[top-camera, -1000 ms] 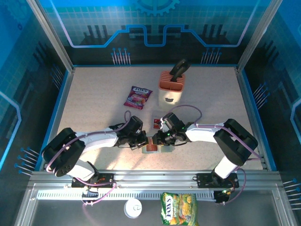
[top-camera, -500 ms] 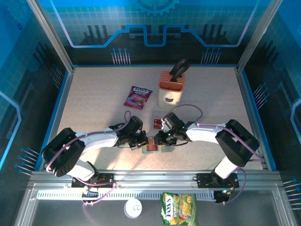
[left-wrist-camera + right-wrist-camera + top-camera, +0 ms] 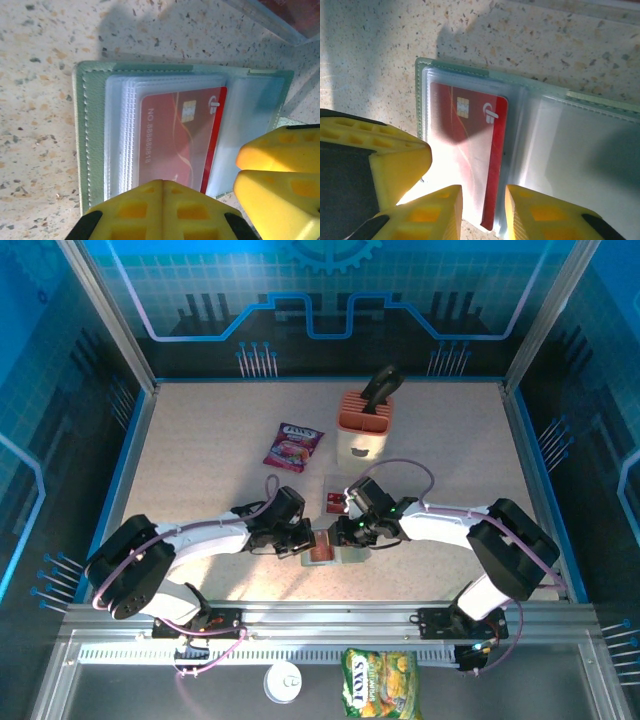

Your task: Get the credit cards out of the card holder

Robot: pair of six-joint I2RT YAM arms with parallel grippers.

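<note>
The card holder [image 3: 92, 150] lies open on the bench [image 3: 40, 50], pinned, it seems, by the closed left fingers [image 3: 161, 200]. The right fingers [image 3: 535, 207] stand part open astride an edge of the red card [image 3: 470, 135], likely to draw it out.

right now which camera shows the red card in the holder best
Left wrist: the red card lies face-up, chip and number legible. Right wrist shows the card partly shadowed; top external, just a red speck.

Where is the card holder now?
In the top view, the card holder lies open on the table near the front edge, between the left gripper and the right gripper.
</note>
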